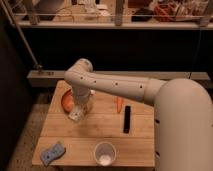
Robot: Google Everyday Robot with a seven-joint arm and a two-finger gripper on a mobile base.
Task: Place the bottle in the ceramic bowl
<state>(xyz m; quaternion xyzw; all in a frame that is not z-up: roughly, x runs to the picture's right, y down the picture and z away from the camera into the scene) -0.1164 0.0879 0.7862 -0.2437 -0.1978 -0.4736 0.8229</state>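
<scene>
A wooden worktop (pixel 75 137) fills the lower middle of the frame, with a large white robot arm (pixel 117 86) reaching in from the right and bending down at the left of centre. At the arm's lower tip, left of centre, the end effector (pixel 78 110) points down over the worktop with its fingers drawn narrow, pinched on the bottle (pixel 75 115). The bottle is a small whitish block that sits tilted at the very tip of the end effector, low over the wood; whether it touches the surface cannot be told. Just up and to the left of it lies the ceramic bowl (pixel 65 101), a shallow orange-brown dish whose right part is hidden behind the arm's wrist. The bottle is beside the bowl's lower right edge, not inside it. To the right of centre a small orange item (pixel 119 104) lies on the worktop, with a black bar (pixel 127 119) just below and right of it. A white cup (pixel 104 153) stands near the bottom edge, and a blue sponge (pixel 52 153) lies at the lower left.
</scene>
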